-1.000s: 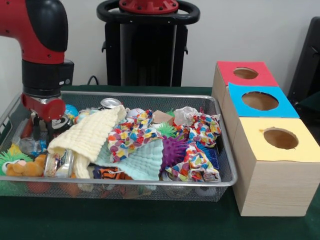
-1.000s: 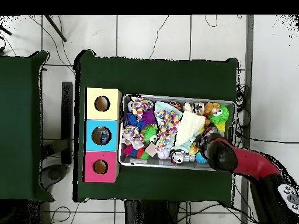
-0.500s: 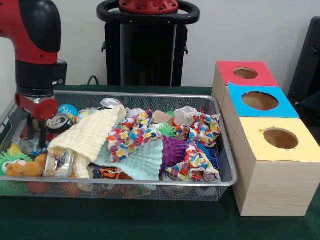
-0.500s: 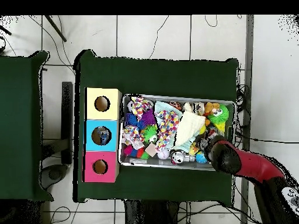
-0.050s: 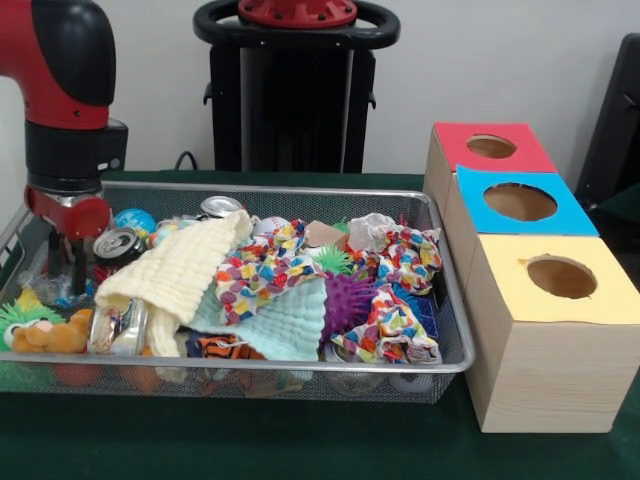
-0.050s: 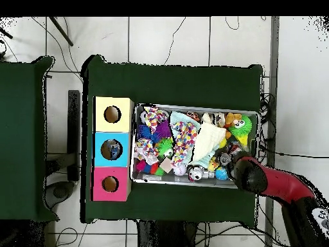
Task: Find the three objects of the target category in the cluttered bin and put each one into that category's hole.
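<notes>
A red and black arm reaches into the wire mesh bin [image 5: 452, 300] on the green tabletop [image 5: 300, 440], its gripper [image 5: 65, 262] sunk among the clutter at the tray's 9 o'clock end in the front view; the jaws are open, their two black fingers in view. Just beside the gripper, at its 3 o'clock, lies a dark drink can [image 5: 118, 243] with a silver top, and a second can [image 5: 220, 206] shows its shiny lid near the back rim at 12 o'clock. A pale yellow cloth [image 5: 180, 265] drapes across the pile, next to a confetti-patterned cloth [image 5: 262, 266], a mint cloth [image 5: 285, 322] and a purple spiky ball [image 5: 349, 298]. At 3 o'clock of the bin stand three wooden boxes with round holes, topped red [image 5: 490, 147], blue [image 5: 519, 201] and yellow [image 5: 560, 277].
</notes>
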